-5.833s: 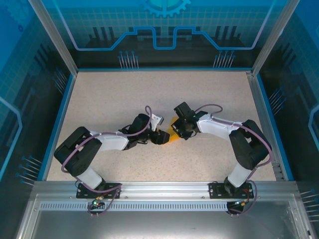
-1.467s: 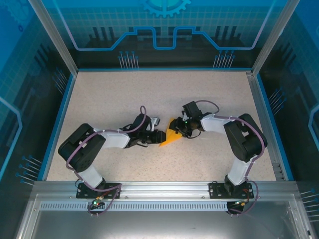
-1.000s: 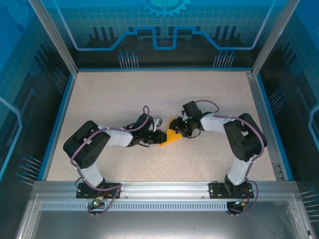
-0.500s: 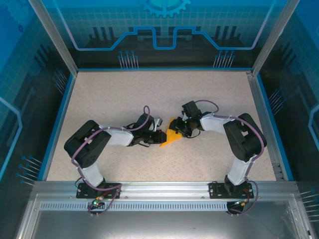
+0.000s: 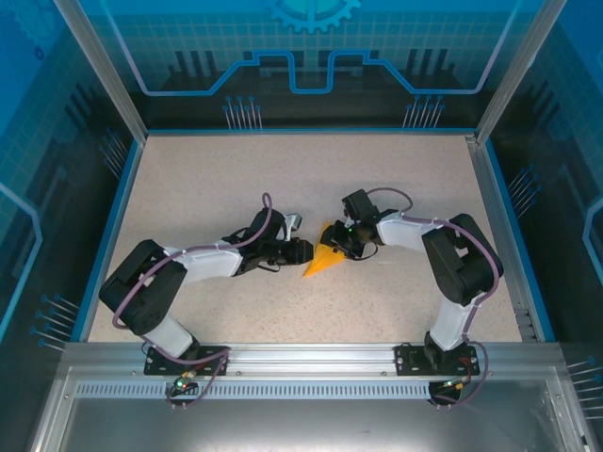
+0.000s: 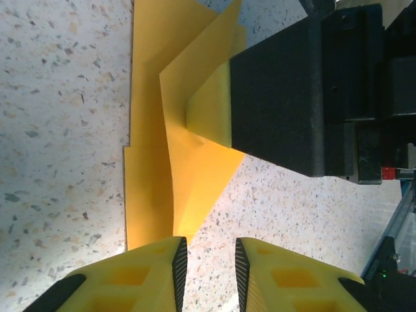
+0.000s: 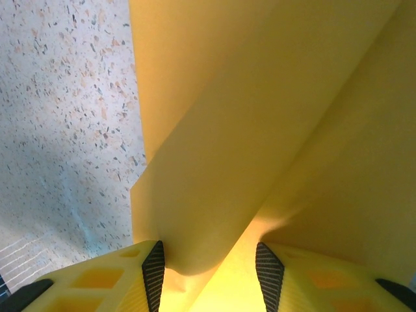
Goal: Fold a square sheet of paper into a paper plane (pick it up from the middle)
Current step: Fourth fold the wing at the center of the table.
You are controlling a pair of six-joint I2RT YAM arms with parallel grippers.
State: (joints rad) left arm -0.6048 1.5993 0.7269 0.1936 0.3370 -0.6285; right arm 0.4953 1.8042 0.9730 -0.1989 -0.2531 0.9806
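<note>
The sheet of paper (image 6: 195, 162) is thin, matt orange-yellow paper, smooth apart from its sharp creases. Under it the tabletop (image 5: 207, 188) is matt beige, speckled like stone composite. The fingers (image 6: 130, 279) of the left tool (image 6: 210, 266) are smooth yellow plastic with black ribbed pads. The right tool (image 7: 209, 266) matches, and its housing is matt black plastic. At the tabletop's near edge runs a brushed metal rail (image 5: 311, 353), and glossy blue panels (image 5: 311, 56) wall it.

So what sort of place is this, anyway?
Probably a robotics lab test cell: a left arm and right arm bolted to a metal rail, and a speckled table enclosed by aluminium posts and blue printed panels.
</note>
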